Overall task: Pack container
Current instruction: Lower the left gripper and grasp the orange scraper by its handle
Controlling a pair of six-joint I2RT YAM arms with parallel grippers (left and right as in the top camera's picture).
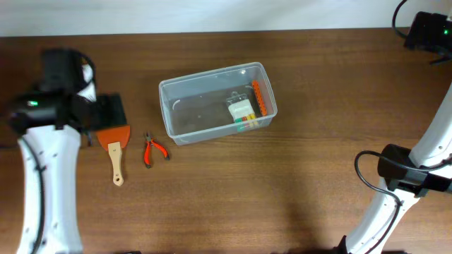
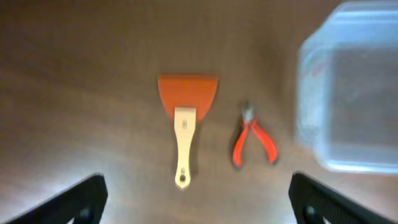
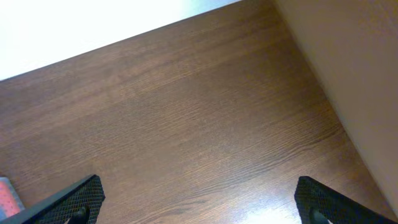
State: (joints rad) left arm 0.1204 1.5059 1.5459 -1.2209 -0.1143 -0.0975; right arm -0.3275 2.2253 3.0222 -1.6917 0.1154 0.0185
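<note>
- The brown wood-grain tabletop (image 1: 311, 141) carries everything, with a pale strip along its far edge.
- The left arm (image 1: 46, 176), white with black joints, reaches in from the left side. Its gripper (image 2: 202, 202) is released, the two dark fingertips spread wide apart at the lower corners of the wrist view and holding nothing. It hangs over the scraper.
- The right arm (image 1: 417, 176) comes in from the lower right, well apart from the things. Its gripper (image 3: 199, 202) is likewise spread wide and holds nothing, with only bare wood below it.
- The container (image 1: 191, 116), a clear rectangular tub with rounded corners and a rim, stands open near the middle of the tabletop, turned slightly askew. Two things lie at its right end.
- A scraper (image 1: 115, 152) with an orange blade and a pale handle lies flat to the left of the container, blade pointing away from the near edge.
- Small pliers (image 1: 152, 150) with red-orange handles lie between the scraper and the container, touching neither.
- An orange strip (image 1: 260, 99) lies along the container's right wall.
- A whitish pack (image 1: 240, 111) with green and yellow at one end lies just beside the strip; any print on it is too small to read.
</note>
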